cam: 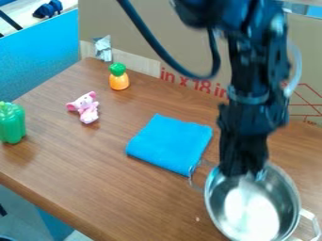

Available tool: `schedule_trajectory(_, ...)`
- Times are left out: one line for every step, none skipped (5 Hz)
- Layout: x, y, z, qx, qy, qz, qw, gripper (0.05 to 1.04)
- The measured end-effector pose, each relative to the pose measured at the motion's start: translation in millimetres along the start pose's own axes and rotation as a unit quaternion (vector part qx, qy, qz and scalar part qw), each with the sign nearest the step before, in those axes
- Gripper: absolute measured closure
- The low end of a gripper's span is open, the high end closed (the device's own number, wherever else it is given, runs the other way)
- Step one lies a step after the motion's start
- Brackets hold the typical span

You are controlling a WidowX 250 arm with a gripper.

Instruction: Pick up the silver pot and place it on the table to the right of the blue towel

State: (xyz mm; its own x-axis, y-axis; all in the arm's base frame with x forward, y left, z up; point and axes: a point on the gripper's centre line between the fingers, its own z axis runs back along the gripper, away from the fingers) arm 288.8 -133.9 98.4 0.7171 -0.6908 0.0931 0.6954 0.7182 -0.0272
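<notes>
Tbh the shiny round silver metal pot (pixel 252 214) is near right, with the brown wooden table (pixel 119 188) below it, and the black gripper (pixel 244 173) is at its far rim (can't tell if it's wide, narrow or clamped on anything), so a low or off-centre push there could tip it. The thin wire far-left handle (pixel 191 180) looks right up against the folded bright-blue cloth (pixel 170 143), so a drag might snag that. Pot's open side points up, long axis handle to handle, near right to far left.
</notes>
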Motion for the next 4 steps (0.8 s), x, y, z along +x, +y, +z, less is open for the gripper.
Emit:
schedule_trajectory(19.4,21.6,24.8,-0.016,-0.035,0.037,0.9986,0.991)
schedule_trajectory(54.6,45.2,10.5,-0.062,-0.042,0.061,0.9953,0.991)
schedule_trajectory(79.4,63.4,-5.1,-0.074,-0.028,0.102,0.9916,0.991)
schedule_trajectory(89.4,69.8,-13.0,-0.066,-0.017,0.105,0.9921,0.991)
